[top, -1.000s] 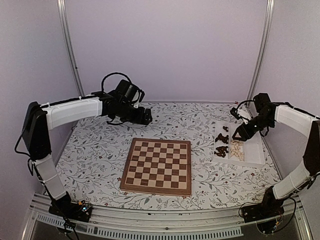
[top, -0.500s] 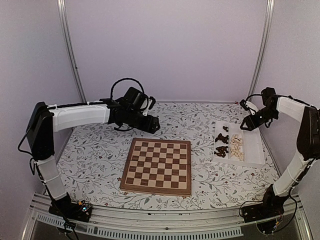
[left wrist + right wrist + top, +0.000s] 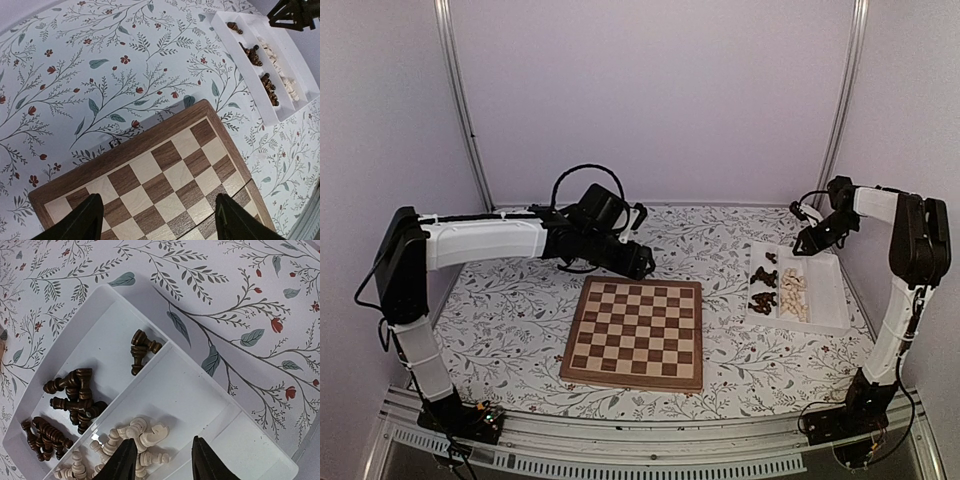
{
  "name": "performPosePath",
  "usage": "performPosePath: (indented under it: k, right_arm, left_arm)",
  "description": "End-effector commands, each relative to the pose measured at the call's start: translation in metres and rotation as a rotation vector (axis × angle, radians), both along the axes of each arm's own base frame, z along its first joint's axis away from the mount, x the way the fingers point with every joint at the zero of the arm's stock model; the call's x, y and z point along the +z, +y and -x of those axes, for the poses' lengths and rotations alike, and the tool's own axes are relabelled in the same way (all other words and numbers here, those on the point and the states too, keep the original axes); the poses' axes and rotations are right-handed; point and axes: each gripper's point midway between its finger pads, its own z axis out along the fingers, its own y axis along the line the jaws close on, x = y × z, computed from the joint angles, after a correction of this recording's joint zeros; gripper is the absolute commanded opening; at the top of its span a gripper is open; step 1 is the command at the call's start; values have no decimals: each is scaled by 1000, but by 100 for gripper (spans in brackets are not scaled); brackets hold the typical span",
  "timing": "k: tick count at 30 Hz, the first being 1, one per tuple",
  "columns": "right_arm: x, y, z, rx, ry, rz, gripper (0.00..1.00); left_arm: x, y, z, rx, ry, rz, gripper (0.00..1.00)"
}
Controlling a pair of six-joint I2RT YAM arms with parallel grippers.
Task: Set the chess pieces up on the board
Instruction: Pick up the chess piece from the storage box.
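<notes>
Two arms are reaching out over the flowered tablecloth (image 3: 510, 300), one on each side. The left gripper (image 3: 640, 264) is hovering above the far edge of the board (image 3: 635, 332), its jaws standing wide apart and gripping nothing; from its wrist camera the checked squares are showing between the fingers. The board is lying flat in the middle of the table, well apart from the white tray (image 3: 830, 300) that is sitting to its right. The right gripper (image 3: 807, 240) is hanging over the far end of that tray, its jaws parted with some pale pieces showing between them. All the chess pieces in view are lying in the tray: the dark pieces (image 3: 75, 400) are heaped in the compartment nearer the board, and the pale pieces (image 3: 135, 435) are clustering in the next one, just beside the right fingertips.
</notes>
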Motion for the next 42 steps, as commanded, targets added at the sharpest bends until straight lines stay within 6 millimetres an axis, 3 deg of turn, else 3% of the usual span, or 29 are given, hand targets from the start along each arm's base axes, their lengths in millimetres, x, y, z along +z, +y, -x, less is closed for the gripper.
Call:
performPosePath:
  k: [1, 18, 42]
  right_arm:
    - [-6, 6, -1, 5, 34, -53, 41]
    - [-34, 21, 17, 59, 103, -36, 33]
    - [-54, 31, 28, 87, 146, -10, 19]
  left_arm:
    - [12, -2, 9, -7, -6, 26, 79]
    - [5, 0, 14, 0, 19, 13, 78]
    - [-4, 3, 18, 3, 40, -4, 78]
